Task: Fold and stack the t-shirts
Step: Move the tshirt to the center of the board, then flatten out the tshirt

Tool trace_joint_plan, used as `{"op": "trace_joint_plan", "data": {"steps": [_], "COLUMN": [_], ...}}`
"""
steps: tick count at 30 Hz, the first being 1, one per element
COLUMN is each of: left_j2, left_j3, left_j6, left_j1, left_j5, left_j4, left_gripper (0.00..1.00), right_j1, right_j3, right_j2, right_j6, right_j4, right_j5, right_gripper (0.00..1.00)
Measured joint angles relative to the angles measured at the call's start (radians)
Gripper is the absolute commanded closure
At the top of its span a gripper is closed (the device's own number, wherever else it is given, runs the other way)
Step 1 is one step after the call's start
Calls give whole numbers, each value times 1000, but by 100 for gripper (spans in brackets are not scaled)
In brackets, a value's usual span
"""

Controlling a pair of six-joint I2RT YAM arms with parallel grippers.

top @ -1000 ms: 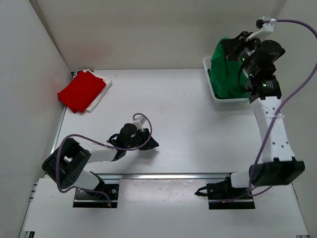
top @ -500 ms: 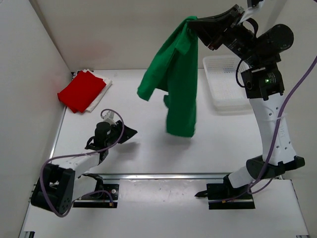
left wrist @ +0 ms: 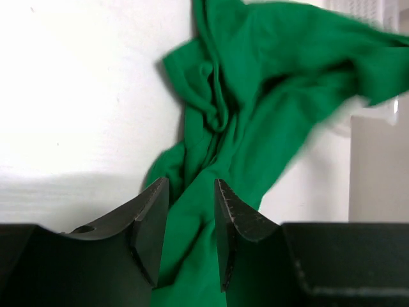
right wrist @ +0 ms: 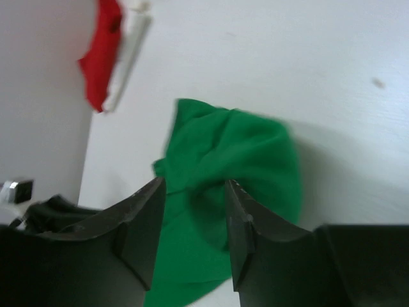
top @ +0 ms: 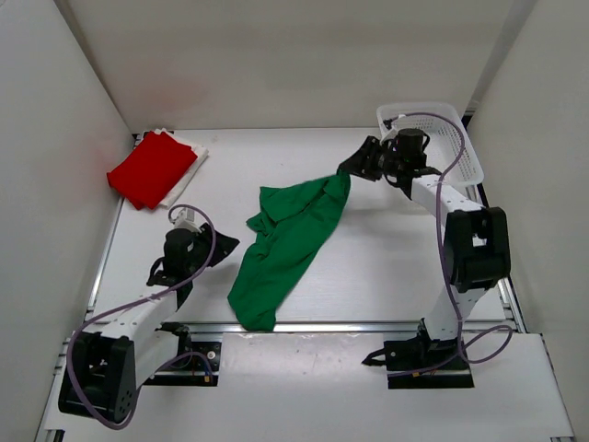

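Hiding most of the white shirt (top: pixel 190 171), the red shirt (top: pixel 150 170) lies folded on top of it in the far left corner of the counter (top: pixel 396 249). Only a white edge shows along its right side. The right wrist view is blurred. The left wrist view cuts off the near end of the green shirt (top: pixel 290 241) behind its own fingers (left wrist: pixel 150 224).

The right arm crosses the near left corner of the white lattice basket (top: pixel 433 108) and covers part of it. The part that shows is plain lattice. The green shirt lies outside the basket, crumpled in a long slanting strip across the middle of the counter, from just left of the basket down to the near edge.

The right pincer (top: pixel 354 170) sits at the strip's far end, jaws apart, with bunched green cloth showing in the gap. Whether the cloth touches its fingers cannot be told. The left pincer (top: pixel 221 247) sits just left of the strip's middle, jaws apart, with the cloth in view beyond its tips.

A second ago the green shirt filled the basket under the right pincer. Half a second ago it hung in the air from that pincer, raised high. The left pincer has drawn a little to the left since then.
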Motion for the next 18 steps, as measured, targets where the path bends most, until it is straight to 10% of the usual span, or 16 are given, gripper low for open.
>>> {"op": "trace_joint_plan", "data": {"steps": [4,8,18], "left_j2": [32,105,509], "left_j3": [13,79,562], "left_j6": [18,53,232], "left_j1": [-77,-180,-412], "left_j5": [-49,-108,-279], "left_j4": [-25,-40,-139], "left_gripper": [53,52,46], "right_j1": [-23,43,252], "right_j3": [4,-68,-504], "right_j2": [59,-40,-207], "right_j6": [-40,-69,-32], "right_j4": [-132,-90,60], "right_j5": [90,173,255], "right_gripper": [55,99,99]}}
